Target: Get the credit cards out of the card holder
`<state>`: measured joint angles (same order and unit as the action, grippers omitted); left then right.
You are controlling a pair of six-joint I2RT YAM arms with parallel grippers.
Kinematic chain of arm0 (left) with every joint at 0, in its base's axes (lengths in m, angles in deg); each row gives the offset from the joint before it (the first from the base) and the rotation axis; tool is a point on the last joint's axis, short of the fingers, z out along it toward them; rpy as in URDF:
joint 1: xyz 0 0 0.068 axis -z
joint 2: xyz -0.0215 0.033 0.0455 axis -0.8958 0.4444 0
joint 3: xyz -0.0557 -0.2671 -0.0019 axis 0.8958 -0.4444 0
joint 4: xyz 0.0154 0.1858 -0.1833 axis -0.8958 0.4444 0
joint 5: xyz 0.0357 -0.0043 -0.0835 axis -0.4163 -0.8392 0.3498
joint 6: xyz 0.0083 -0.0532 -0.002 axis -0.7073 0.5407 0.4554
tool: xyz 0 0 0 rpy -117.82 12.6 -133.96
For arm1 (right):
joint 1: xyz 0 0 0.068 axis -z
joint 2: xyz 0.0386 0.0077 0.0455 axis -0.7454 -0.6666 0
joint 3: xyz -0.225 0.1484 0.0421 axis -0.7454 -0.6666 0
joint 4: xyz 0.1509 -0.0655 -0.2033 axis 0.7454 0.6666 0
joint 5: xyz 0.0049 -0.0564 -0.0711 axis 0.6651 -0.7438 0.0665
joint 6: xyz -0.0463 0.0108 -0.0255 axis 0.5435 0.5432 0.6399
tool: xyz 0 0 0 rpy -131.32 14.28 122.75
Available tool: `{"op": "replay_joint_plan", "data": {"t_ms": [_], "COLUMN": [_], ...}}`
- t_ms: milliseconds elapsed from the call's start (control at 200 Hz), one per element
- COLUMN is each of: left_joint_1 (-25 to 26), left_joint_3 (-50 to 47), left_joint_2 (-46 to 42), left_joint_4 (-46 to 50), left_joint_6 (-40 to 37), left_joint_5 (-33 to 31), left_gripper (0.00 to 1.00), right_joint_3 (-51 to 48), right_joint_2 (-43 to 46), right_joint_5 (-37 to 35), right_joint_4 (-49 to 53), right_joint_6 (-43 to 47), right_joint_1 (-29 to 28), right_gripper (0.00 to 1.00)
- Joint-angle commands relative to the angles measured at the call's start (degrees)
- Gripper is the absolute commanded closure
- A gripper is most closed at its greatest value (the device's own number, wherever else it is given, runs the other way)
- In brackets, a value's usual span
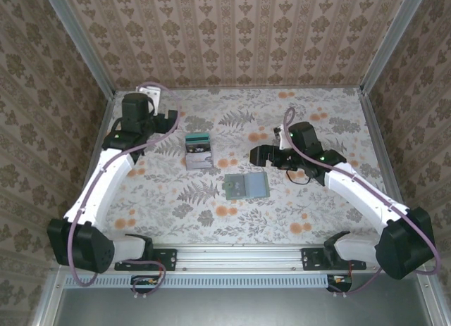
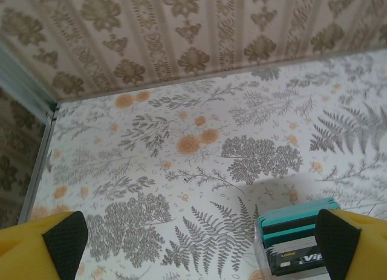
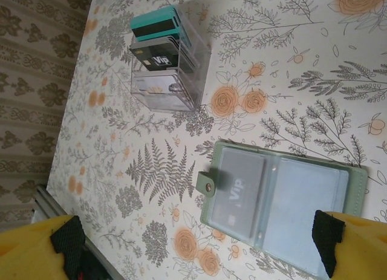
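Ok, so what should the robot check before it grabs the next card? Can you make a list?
1. Card holder lying open and flat: ok.
2. All cards out of it: not ok, a grey Vip card sits in the pocket beside the snap tab.
3. Other pocket empty: cannot tell, the plastic is cloudy.
4. Right gripper open and empty, above the holder: ok.
5. Left gripper open and empty: ok.
6. Other credit cards stacked in the clear tray: ok.
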<state>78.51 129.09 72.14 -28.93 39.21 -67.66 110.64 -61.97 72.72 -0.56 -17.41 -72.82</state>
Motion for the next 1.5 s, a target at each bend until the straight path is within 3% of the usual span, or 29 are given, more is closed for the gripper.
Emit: {"op": "replay_joint_plan", "data": {"t_ms": [0,155,305,435,575,720,775,910,1000,1245,1495], "left_joint_1": [-1.0,-1.4,0.2,4.7,10.9,19.7,22.2,27.3,29.2,32.4,34.0], "left_joint_3": [-1.5,-6.7,-9.1,-12.9,-16.6,-17.4,-17.3,-17.6,-17.6,-13.9,-11.8], "left_joint_2": [-3.7,-6.5,-6.3,-5.8,-4.0,-0.5,1.0,4.8,7.9,16.4,21.8], "left_joint_4": [3.1,1.1,3.6,2.5,0.3,0.3,0.4,-1.1,-2.6,-2.0,-0.9], "left_joint_6": [9.2,16.7,22.7,27.8,33.8,36.5,37.1,38.6,39.4,37.9,36.8], "left_joint_5": [5.0,10.8,13.9,14.8,13.7,10.0,9.1,9.9,12.3,17.5,20.3], "left_gripper": [0.00,0.02,0.12,0.22,0.27,0.29,0.30,0.30,0.37,0.43,0.48], "right_joint_3": [1.8,1.2,-0.9,-5.6,-7.2,-7.5,-7.7,-8.6,-8.5,-9.0,-10.3], "right_joint_2": [-1.9,-4.1,-6.4,-6.4,-8.1,-12.4,-13.3,-14.2,-14.9,-14.9,-17.9], "right_joint_5": [-4.6,-7.5,-10.3,-7.3,-6.1,-8.4,-9.9,-13.0,-14.3,-17.5,-15.2], "right_joint_4": [3.1,4.6,5.5,0.7,0.6,1.8,2.3,2.7,3.3,4.0,2.2], "right_joint_6": [2.0,2.1,0.7,0.0,0.3,0.8,0.8,1.2,1.2,1.0,-0.3], "right_joint_1": [-1.8,-4.2,-5.1,-5.2,-5.1,-5.1,-5.1,-5.1,-5.1,-5.1,-5.1], "right_gripper": [0.00,0.00,0.00,0.01,0.33,0.80,0.91,0.92,0.93,0.93,0.93]}}
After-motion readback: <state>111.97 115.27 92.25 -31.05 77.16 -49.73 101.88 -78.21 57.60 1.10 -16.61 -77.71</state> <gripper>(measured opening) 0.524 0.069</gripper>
